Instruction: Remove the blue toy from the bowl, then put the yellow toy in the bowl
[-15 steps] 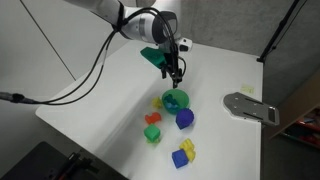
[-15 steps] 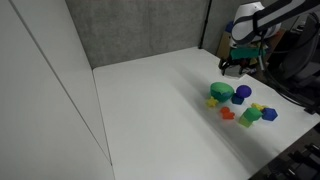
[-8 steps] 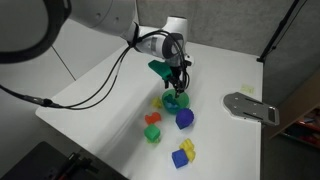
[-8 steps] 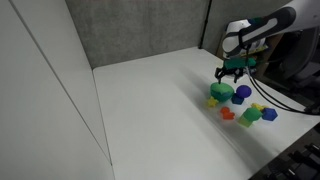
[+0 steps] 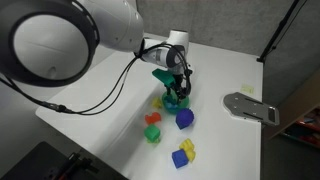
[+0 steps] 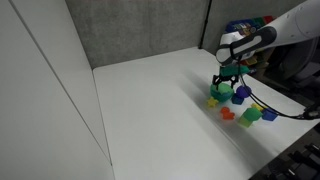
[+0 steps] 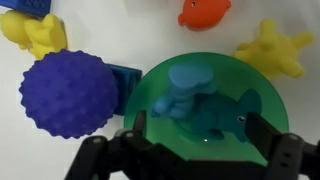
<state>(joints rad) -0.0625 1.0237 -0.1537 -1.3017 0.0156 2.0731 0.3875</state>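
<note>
Bottom edge, wrist view: fingers spread open, empty, flanking bowl; blue toy inside bowl at frame centre, just above and between them, long axis roughly left-right; yellow toy on tabletop, upper right

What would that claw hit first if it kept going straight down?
Probably the small light-blue knobbly toy lying in the shallow round green bowl; the open gripper points right at it, though depth is unclear.

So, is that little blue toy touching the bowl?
Touching. The wrist view shows the blue toy lying inside the bowl, resting on its floor.
</note>
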